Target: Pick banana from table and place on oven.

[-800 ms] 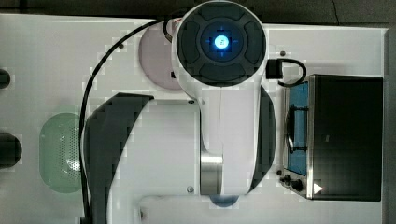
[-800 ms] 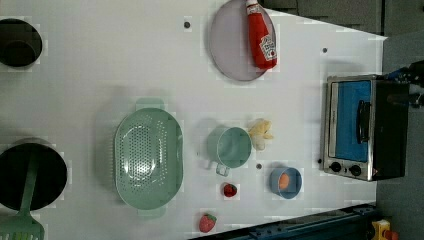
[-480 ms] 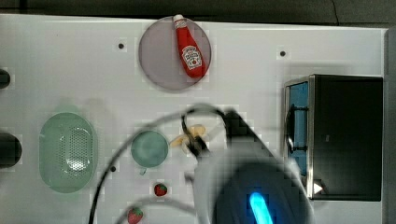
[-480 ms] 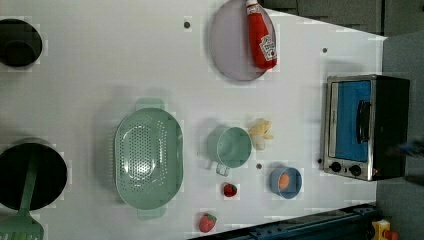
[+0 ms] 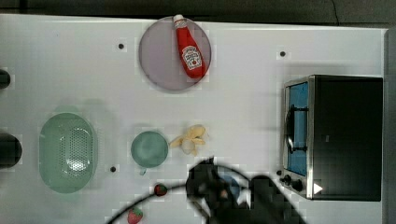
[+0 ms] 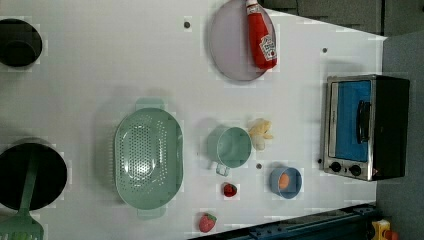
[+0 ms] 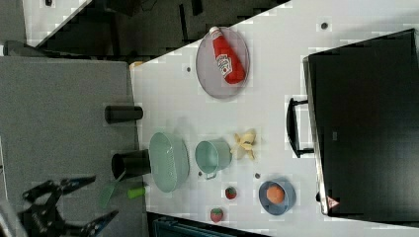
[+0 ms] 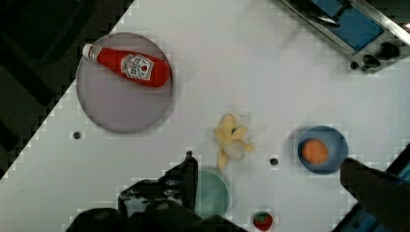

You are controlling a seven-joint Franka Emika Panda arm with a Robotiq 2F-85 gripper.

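Observation:
A peeled banana (image 5: 190,139) lies on the white table (image 5: 70,70), right beside a teal cup (image 5: 149,148); it also shows as the banana (image 6: 260,131) (image 7: 245,143) (image 8: 231,141). The oven (image 5: 345,135) stands at the top view's right with its black top bare and its blue glass door (image 6: 350,120) shut. My arm (image 5: 243,198) is a dark blur at the top view's bottom edge. In the wrist view my gripper (image 8: 267,162) hangs high over the table, open wide and holding nothing, with the banana just beyond one dark finger (image 8: 186,176).
A ketchup bottle (image 5: 189,46) lies on a grey plate (image 5: 159,60). A green colander (image 5: 67,151), a blue bowl (image 6: 286,182) holding an orange ball, two strawberries (image 6: 229,190) and black pots (image 6: 20,42) also stand on the table.
The arm has swung from the middle of the top view down to its bottom edge, uncovering the plate, cup and banana. The banana has not moved.

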